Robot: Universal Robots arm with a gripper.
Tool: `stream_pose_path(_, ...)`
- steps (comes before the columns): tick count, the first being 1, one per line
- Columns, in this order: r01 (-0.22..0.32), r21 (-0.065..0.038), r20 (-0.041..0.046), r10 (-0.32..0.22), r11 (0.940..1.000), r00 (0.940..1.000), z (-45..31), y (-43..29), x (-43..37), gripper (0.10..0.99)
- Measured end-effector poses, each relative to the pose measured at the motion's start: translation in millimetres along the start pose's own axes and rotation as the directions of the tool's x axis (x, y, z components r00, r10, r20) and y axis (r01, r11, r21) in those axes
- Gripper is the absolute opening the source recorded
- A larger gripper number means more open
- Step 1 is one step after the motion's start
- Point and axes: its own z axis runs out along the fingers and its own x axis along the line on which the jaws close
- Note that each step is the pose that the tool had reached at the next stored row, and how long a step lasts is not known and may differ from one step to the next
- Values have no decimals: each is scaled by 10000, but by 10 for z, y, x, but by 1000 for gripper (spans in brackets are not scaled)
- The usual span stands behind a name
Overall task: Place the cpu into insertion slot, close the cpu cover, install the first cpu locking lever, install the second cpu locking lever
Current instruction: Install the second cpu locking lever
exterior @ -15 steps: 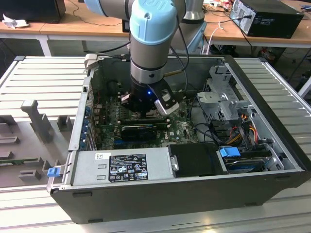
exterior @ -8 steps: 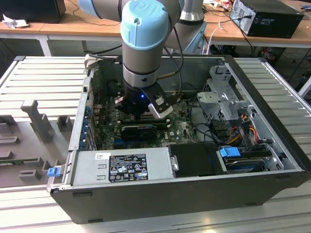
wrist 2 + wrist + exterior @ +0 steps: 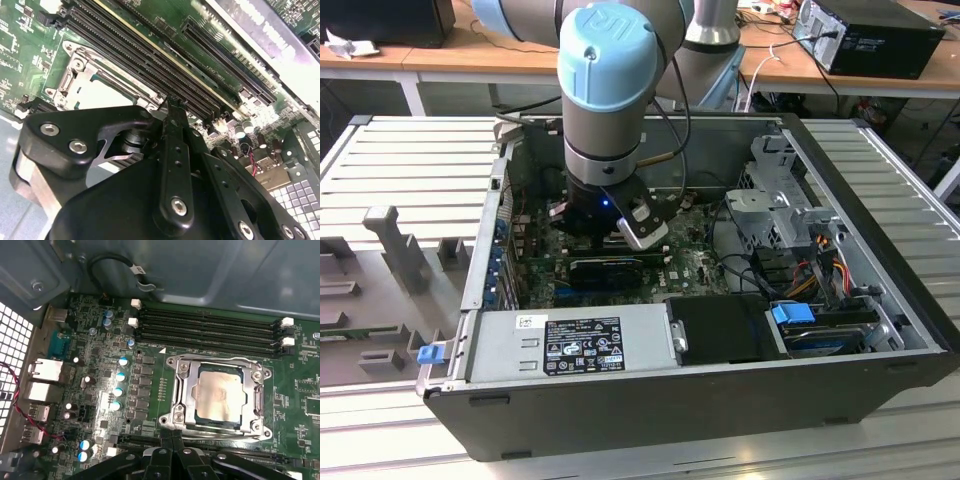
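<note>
One pale silver cpu [image 3: 218,396] lies under its cover [image 3: 181,390]; jaws together, empty.

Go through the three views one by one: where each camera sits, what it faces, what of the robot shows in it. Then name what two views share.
Exterior view: off the arm, above the open computer case; the arm reaches inside.
First wrist view: on the arm, facing the motherboard; the cpu lies under the closed cpu cover; gripper at the edge.
Second wrist view: on the arm, close behind the gripper, looking along the memory slots.
Shared: both wrist views show the cpu cover.
</note>
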Motion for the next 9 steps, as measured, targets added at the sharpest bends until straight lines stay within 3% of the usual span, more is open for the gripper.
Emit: stream_pose_path(9, 0, -39, 1, 0, 10000, 10000, 61, -8, -1, 106)
